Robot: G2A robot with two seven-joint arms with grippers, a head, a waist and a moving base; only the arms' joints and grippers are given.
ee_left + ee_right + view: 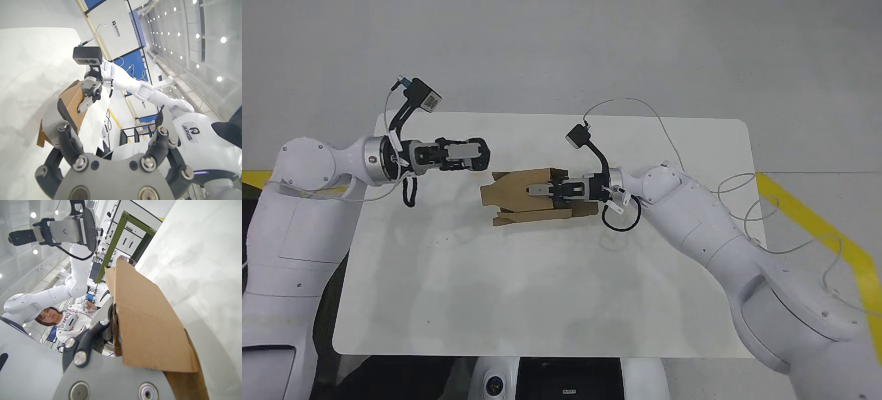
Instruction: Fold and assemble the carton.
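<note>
Carton point(510, 196) is held up over the centre of the table point(542, 300), one panel pinched from three o'clock by the right gripper point(540, 188). Left gripper point(478, 150) hangs spread wide and empty at its ten o'clock, just apart.

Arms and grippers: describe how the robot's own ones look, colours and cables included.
The left arm and right arm have glossy white rounded shells. The left gripper and right gripper are grey metal, with black linkages and black ribbed pads. A black camera sits on a bracket at each wrist; a thin white cable loops from the right one, and a short black cable curls below each wrist.
</note>
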